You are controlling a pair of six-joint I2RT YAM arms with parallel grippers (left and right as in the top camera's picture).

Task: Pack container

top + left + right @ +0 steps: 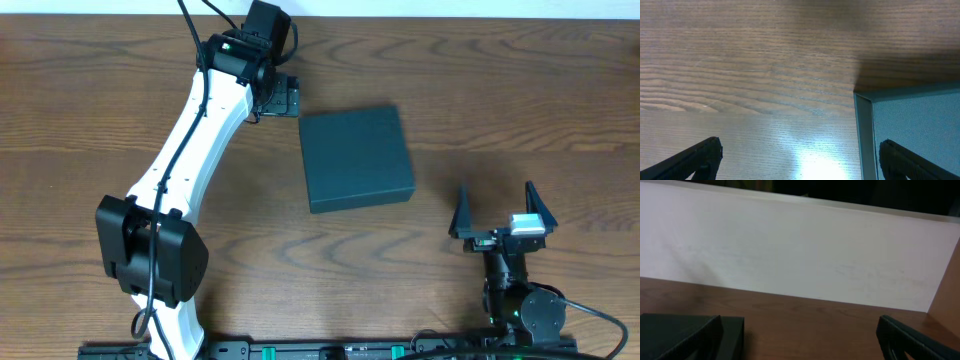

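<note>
The dark teal-grey container (356, 158) lies flat and closed near the middle of the wooden table. My left gripper (283, 97) is open and empty at the container's far left corner. In the left wrist view the container's corner (912, 130) fills the lower right. There my left gripper (800, 160) straddles the container's left edge, with its right finger over the lid. My right gripper (497, 205) is open and empty, to the right of the container and nearer the front. In the right wrist view my right gripper (800, 340) is over bare table.
The white left arm (190, 150) runs diagonally across the left of the table. A white wall (800, 255) stands behind the table's far edge. A black rail (320, 350) lines the front edge.
</note>
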